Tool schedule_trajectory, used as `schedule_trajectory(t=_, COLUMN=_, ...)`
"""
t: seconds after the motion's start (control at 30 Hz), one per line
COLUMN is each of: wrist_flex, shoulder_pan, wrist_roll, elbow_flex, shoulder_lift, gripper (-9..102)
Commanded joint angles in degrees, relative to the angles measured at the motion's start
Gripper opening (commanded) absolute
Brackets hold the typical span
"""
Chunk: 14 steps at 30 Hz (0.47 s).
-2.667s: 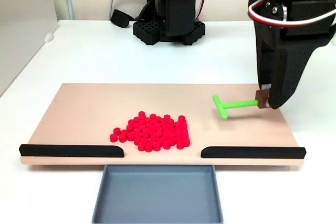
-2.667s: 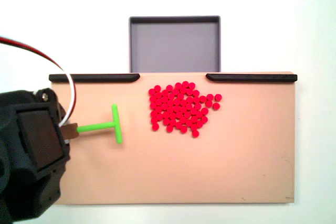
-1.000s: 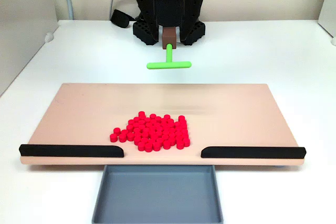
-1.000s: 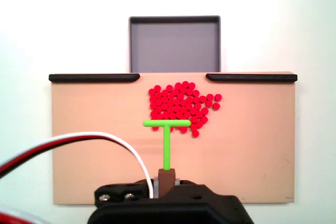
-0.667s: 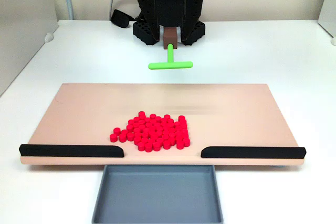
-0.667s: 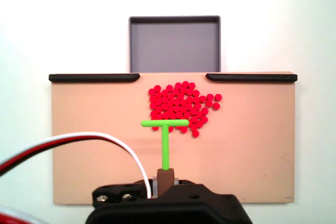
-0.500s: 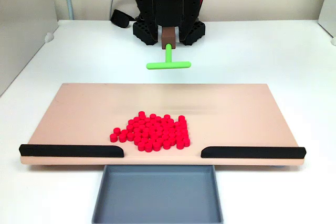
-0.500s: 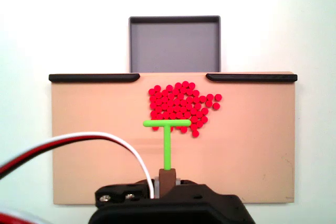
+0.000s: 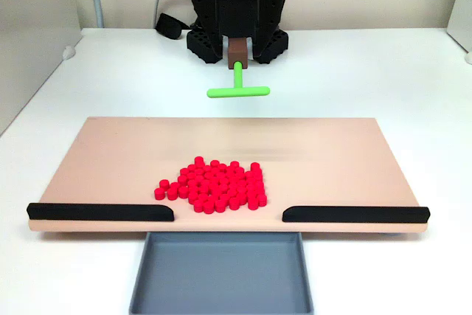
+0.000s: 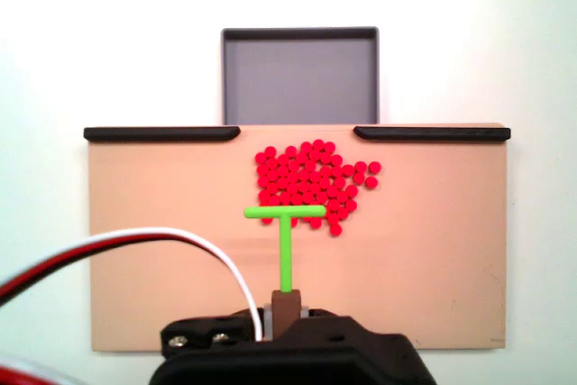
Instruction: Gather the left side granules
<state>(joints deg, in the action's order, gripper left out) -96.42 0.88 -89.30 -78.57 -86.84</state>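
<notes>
Both fixed views showed the gripper [image 9: 237, 53] pinching the brown block at the stem end of the green T-shaped pusher [image 9: 238, 91], so its jaws were pressed on that handle; the fingertips themselves were mostly hidden behind the black arm body, and I judged the grip from the way the tool hung from them. Compared with a few seconds before, the big change was the place of the tool: it had been at one end of the board with its stem lying sideways, and now it was swung to the middle, its crossbar [image 10: 283, 212] pointing toward the granules [image 10: 310, 184]. During the last second it hardly moved, only a small wobble to the side. In the front fixed view the pusher [image 10: 284, 245] seemed lifted above the tan board [image 9: 110, 160] and not resting on it, though I could not be sure of the height. The red granules [image 9: 212, 184] lay in one loose heap near the centre of the board, just before the gap between the two black rails [image 9: 101, 212], and the heap looked undisturbed. The grey tray [image 9: 221, 274] beyond the gap held nothing. I judged that the arm had finished repositioning and that the sweep of the heap was not yet begun.
</notes>
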Motion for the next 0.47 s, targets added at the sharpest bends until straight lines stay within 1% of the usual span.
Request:
schedule_trajectory(t=0.0, wrist_flex=0.2, shoulder_pan=-0.4, wrist_roll=0.2, elbow_flex=1.3, shoulder_lift=-1.0, gripper=0)
schedule_trajectory(t=0.43, wrist_flex=0.2, shoulder_pan=-0.3, wrist_roll=-0.8, elbow_flex=1.3, shoulder_lift=-0.6, gripper=0)
